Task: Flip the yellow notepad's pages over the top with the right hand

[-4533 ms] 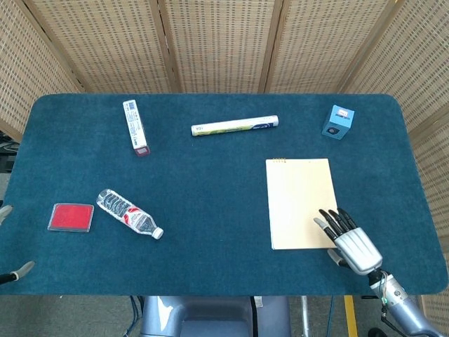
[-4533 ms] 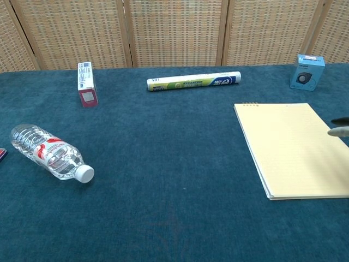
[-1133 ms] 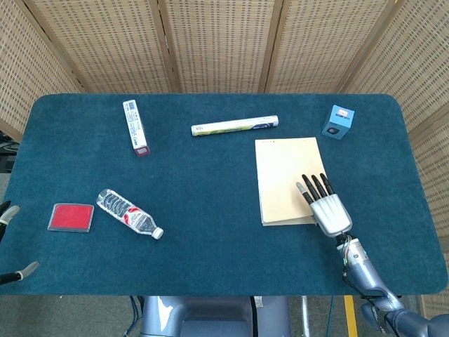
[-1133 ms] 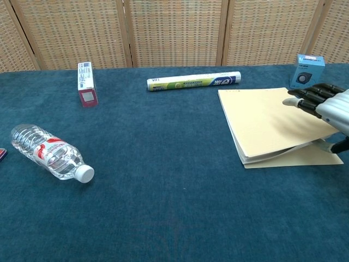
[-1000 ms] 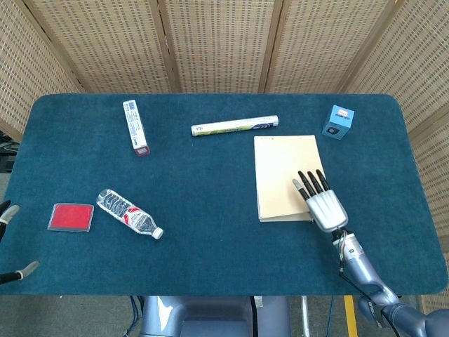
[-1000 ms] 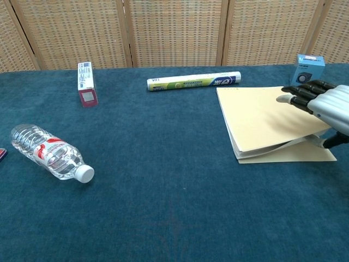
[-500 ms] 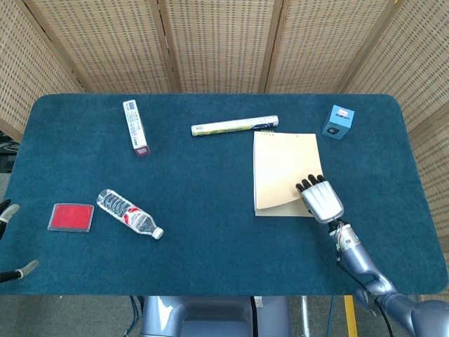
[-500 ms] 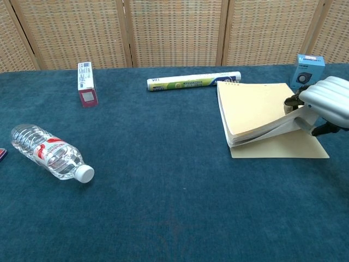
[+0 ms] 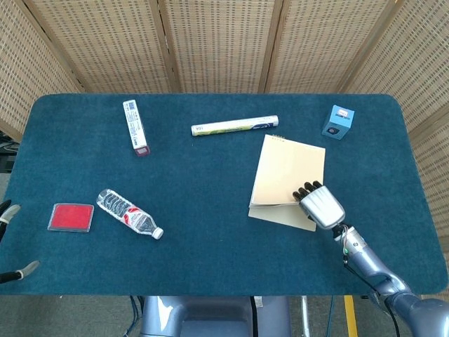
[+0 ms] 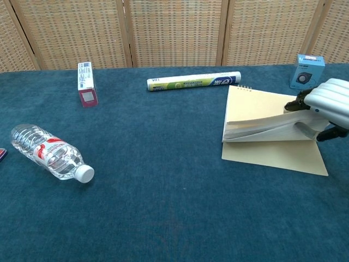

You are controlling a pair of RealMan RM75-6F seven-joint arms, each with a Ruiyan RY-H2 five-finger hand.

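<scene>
The yellow notepad (image 9: 289, 170) lies right of the table's middle, skewed, with its bound edge toward the far side. In the chest view its stack of pages (image 10: 260, 128) is raised at the near end, while the bottom sheet (image 10: 278, 155) stays flat on the cloth. My right hand (image 9: 320, 204) grips the raised near edge of the pages, fingers curled over the top; it also shows as my right hand (image 10: 325, 105) at the chest view's right edge. Of my left hand (image 9: 8, 239), only two fingertips show at the left edge, apart and holding nothing.
A white and green tube (image 9: 234, 126) lies just beyond the pad's bound edge. A small blue box (image 9: 339, 122) stands at the far right. A white carton (image 9: 135, 126), a water bottle (image 9: 129, 213) and a red pad (image 9: 71, 217) lie on the left half.
The right hand's fingers have curled onto the pages' near edge and lifted the stack higher. The pad has slid toward the far side and twisted clockwise. The left hand stays put.
</scene>
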